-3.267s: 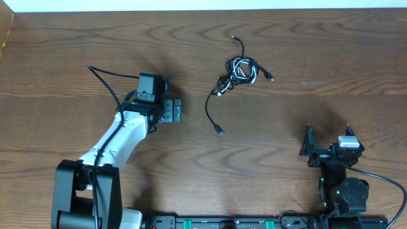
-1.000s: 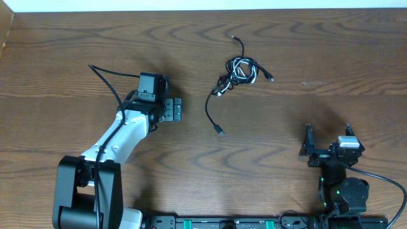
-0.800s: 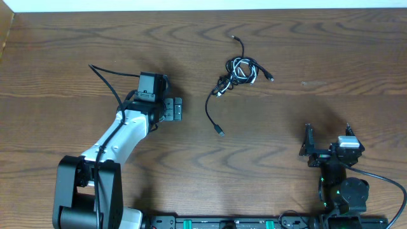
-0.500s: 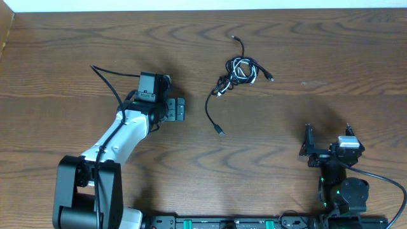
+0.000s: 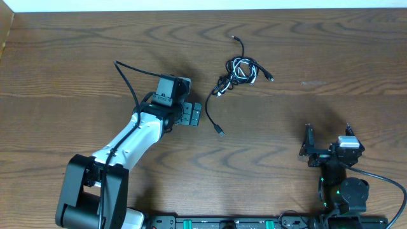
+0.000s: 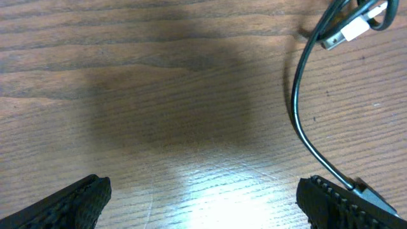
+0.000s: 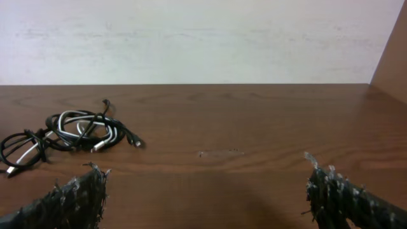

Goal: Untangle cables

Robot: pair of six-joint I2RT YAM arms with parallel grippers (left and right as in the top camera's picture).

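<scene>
A tangle of black and white cables lies at the table's back middle, with one black cable tail trailing toward the front and ending in a plug. My left gripper is open and empty, just left of that tail. In the left wrist view the tail runs down the right side to the right finger, and a white plug shows at top right. My right gripper is open and empty at the front right, far from the cables. The tangle also shows in the right wrist view.
The brown wooden table carries only the cables. A pale wall stands beyond its far edge. A wooden side panel rises at the right.
My left arm has moved right toward the cable tail; its gripper now sits just beside it. The right arm and the cables have not moved.
</scene>
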